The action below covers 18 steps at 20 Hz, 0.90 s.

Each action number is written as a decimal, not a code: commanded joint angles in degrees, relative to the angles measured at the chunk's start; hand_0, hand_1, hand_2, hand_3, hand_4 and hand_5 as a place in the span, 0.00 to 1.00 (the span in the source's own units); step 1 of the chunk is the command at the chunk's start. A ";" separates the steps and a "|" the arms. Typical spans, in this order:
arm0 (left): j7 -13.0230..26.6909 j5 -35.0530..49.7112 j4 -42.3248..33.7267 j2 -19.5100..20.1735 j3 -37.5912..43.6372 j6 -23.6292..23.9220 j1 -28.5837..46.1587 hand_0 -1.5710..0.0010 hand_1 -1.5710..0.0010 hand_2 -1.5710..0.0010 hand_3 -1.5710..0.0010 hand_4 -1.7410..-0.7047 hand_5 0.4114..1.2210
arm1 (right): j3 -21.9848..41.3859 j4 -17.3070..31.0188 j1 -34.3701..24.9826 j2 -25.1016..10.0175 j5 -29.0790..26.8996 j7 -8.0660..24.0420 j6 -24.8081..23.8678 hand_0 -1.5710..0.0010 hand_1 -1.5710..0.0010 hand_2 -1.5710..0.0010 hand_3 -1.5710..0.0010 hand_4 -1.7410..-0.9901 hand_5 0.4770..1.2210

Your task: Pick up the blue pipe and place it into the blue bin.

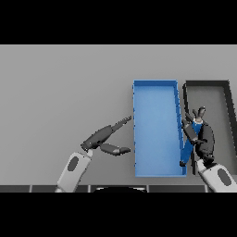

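The left hand (99, 137) is hovering over the grey bench (65, 92), on the left side. Its fingers (121, 123) are lying straight and spread apart from the thumb, holding nothing. The fingertips are pointing at the blue bin (157, 92), which is sitting just past them to the right. The bin is a long open box with a flat blue floor.

On the other side of the bin, the right hand (205, 141) is reaching in from the lower right. Its fingers are curling tight round the blue pipe (196, 128). The pipe is sitting inside those fingers, right by the bin's right wall, between the blue bin and the black bin (227, 104). The black bin is lying just beyond the fingers, on the far right.
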 commanded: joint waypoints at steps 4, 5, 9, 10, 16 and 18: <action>1.03 0.34 -0.19 0.01 0.48 0.06 -0.49 1.00 1.00 1.00 1.00 0.83 0.01 | 8.58 4.25 -3.89 -6.39 -7.50 0.08 -7.77 0.25 0.32 0.32 0.60 0.20 1.00; 1.03 0.34 -0.19 0.01 0.48 0.06 -0.50 1.00 1.00 1.00 1.00 0.83 0.01 | 8.59 4.23 -3.88 -6.38 -7.27 0.08 -7.13 0.40 0.46 0.45 0.68 0.32 1.00; 1.29 0.28 0.16 -0.19 0.53 0.16 -0.72 1.00 1.00 1.00 1.00 0.83 0.02 | 14.19 6.17 -6.40 -11.23 -11.75 0.03 -5.51 0.76 0.78 0.78 0.87 0.69 0.89; 1.36 0.48 -0.15 -0.52 0.30 0.17 -0.31 1.00 1.00 1.00 1.00 0.83 0.02 | 19.19 7.66 -9.60 -15.18 -15.55 0.04 -5.00 0.80 0.82 0.82 0.89 0.75 0.82; 1.10 -0.06 -0.45 -0.42 0.02 0.43 0.01 1.00 1.00 1.00 1.00 0.83 0.02 | 33.65 9.58 -20.86 -21.35 -22.35 0.05 -3.71 0.95 0.95 0.95 0.97 0.90 0.50; 1.35 0.20 -0.79 -0.22 0.17 0.23 0.12 1.00 1.00 1.00 1.00 0.83 0.02 | 37.58 10.59 -23.94 -22.56 -23.28 0.04 -3.37 0.97 0.97 0.97 0.98 0.92 0.42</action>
